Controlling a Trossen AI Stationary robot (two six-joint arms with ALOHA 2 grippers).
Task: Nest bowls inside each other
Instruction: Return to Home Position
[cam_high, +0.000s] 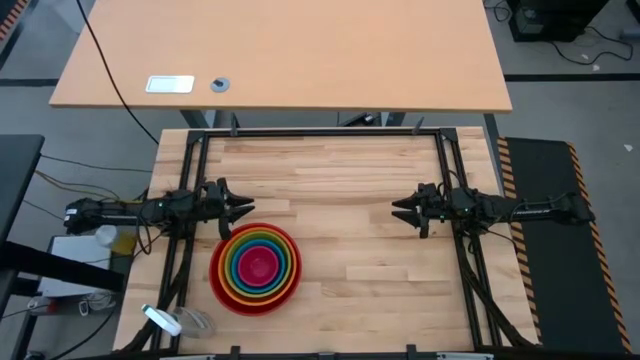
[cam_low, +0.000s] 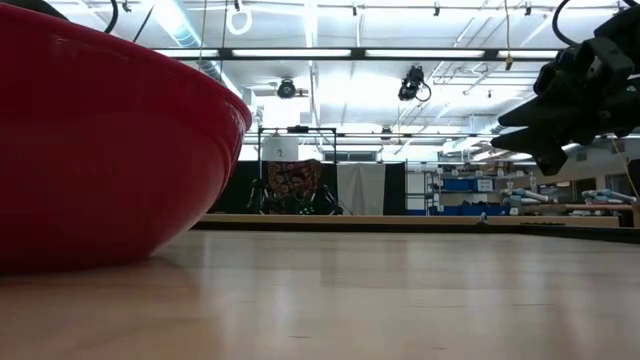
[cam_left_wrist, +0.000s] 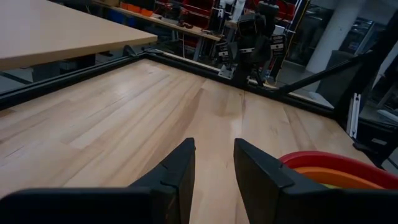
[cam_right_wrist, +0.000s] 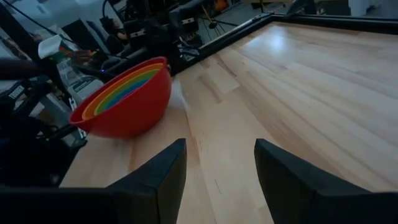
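The bowls (cam_high: 256, 268) sit nested in one stack on the table near its left front: red outermost, then orange, yellow, green, blue, and magenta pink (cam_high: 257, 265) in the middle. The red bowl (cam_low: 100, 150) rests on the wood by its base. My left gripper (cam_high: 247, 211) hangs partly open just behind the stack, its fingers (cam_left_wrist: 214, 163) with only bare wood between them. My right gripper (cam_high: 397, 209) is open at the table's right, pointing toward the left; the stack (cam_right_wrist: 124, 99) lies well beyond its fingers.
A black metal frame (cam_high: 320, 133) runs around the wooden table (cam_high: 380, 290). A second light wooden desk (cam_high: 290, 50) stands beyond the far edge. Clutter, including a clear plastic bottle (cam_high: 160, 320), lies at the front left corner.
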